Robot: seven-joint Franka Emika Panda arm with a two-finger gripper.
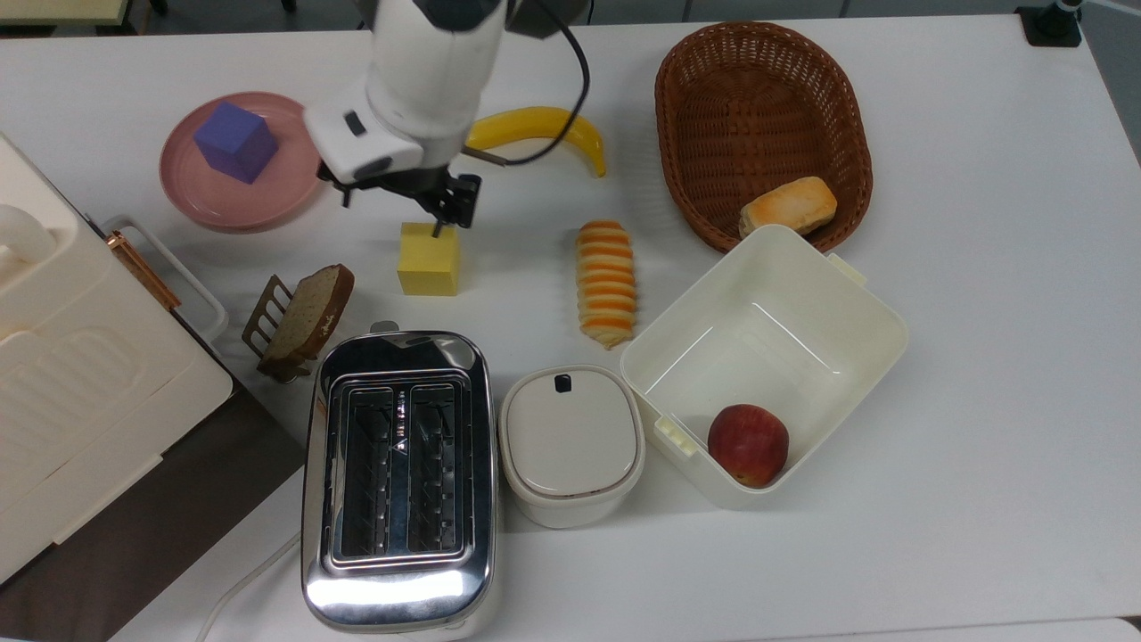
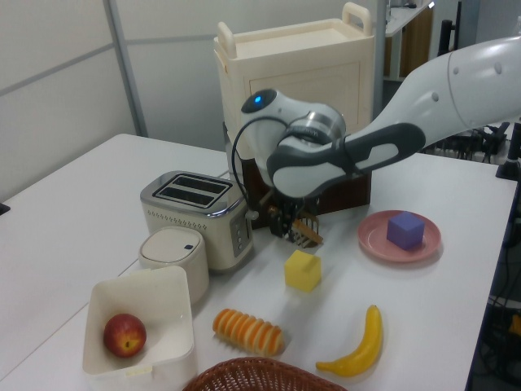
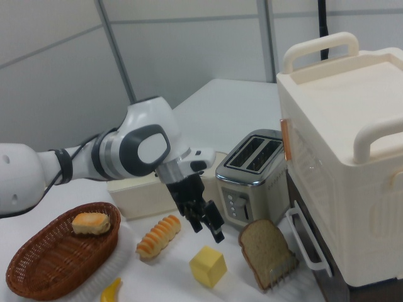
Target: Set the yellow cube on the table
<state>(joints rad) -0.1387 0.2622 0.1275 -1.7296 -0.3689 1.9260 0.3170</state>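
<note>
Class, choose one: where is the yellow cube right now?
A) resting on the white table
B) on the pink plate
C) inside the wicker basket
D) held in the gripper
A: the yellow cube sits on the table, the open gripper raised clear of it.

White arm (image 2: 456, 81), grey joints, black cable (image 1: 570, 98), black fingers (image 3: 214, 228).

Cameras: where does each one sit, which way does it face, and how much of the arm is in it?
Top view: overhead, looking straight down on the table; forearm, wrist and hand.
Left view: low at the basket end, facing the cream cabinet; long arm and wrist.
Right view: low beside the cabinet, facing back toward the basket; arm and open hand.
All three share the yellow cube and toaster.
</note>
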